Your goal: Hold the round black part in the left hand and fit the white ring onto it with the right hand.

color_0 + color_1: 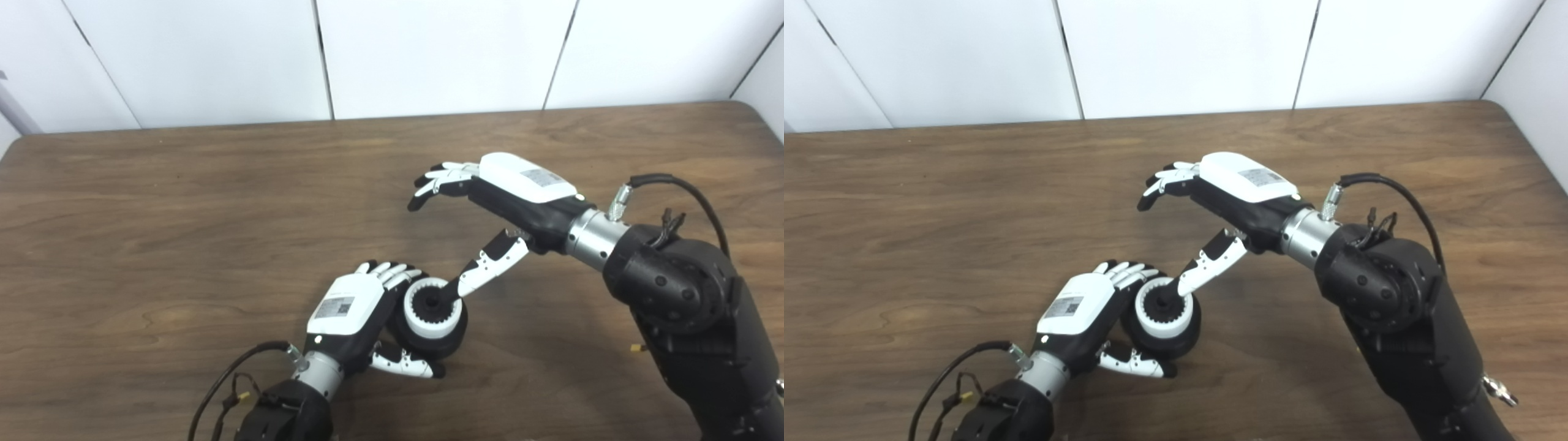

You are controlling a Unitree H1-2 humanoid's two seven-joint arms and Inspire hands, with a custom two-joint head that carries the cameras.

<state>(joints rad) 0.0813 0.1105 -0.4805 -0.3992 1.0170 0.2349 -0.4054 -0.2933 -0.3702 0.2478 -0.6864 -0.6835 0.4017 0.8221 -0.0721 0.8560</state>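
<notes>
Nearest the camera, the round black part (429, 334) is within the open left hand (349, 309), whose fingers (392, 272) reach to its far side while the thumb (407, 365) lies along its near edge. The part is resting on the wooden tabletop (153, 245), near the middle of its front half. The white ring (432, 309), toothed on its inner edge, is seated on the upturned face of the part. A small label with a square code is borne on the back of the left hand; its writing cannot be read. Farther off, the right hand (490, 202) is shown open and empty, fingers spread, with its thumb (490, 263) reaching down to the ring's centre. A grey label on its back is likewise illegible.
</notes>
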